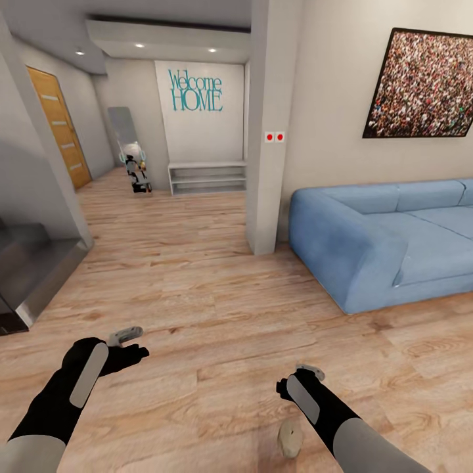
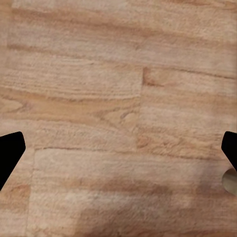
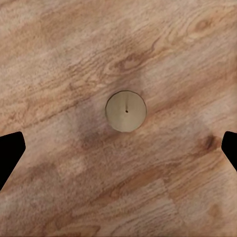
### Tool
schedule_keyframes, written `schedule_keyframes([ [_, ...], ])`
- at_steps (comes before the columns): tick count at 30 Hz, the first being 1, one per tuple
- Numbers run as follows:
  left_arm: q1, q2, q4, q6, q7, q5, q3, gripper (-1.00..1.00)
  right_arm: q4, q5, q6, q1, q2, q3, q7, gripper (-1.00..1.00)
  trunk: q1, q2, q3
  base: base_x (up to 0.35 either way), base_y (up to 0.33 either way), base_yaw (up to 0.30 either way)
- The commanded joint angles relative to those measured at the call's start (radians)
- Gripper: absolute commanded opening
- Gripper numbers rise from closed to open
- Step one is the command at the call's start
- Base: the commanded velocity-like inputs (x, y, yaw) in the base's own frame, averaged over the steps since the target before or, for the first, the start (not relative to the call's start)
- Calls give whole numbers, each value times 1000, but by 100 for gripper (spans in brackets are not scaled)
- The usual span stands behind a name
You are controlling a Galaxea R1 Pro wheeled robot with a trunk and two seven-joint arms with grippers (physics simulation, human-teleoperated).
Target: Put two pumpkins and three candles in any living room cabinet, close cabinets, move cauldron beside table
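A short beige candle (image 1: 290, 439) with a small wick stands upright on the wood floor, close beside my right forearm. Seen from straight above, the candle (image 3: 126, 111) lies between the spread black fingertips of my right gripper (image 3: 118, 150), which hovers over it, open and holding nothing. The right gripper (image 1: 299, 378) points down at the floor. My left gripper (image 1: 133, 346) is open over bare planks, its tips wide apart around nothing (image 2: 118, 150). The pumpkins, cabinet, cauldron and table are out of view.
A blue sofa (image 1: 387, 243) fills the right side, with a white pillar (image 1: 266, 131) just left of it. Grey steps (image 1: 33, 269) are at the left. Down the hall stand pale grey open shelving (image 1: 207, 177), a leaning mirror (image 1: 128, 148) and a wooden door (image 1: 62, 128).
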Motion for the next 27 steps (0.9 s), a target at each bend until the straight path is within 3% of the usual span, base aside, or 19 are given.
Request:
schedule_keyframes([
  [1,-1,0,-1,3,9,11,0,100,-1,-8,3,-1,-1,6,-8,100,4,-8,-4,0,0,0],
  [27,-1,12,7,4,4,21,5,100,0,-6,2,-1,0,6,-8,100,103,-190,-86,0,0,0],
])
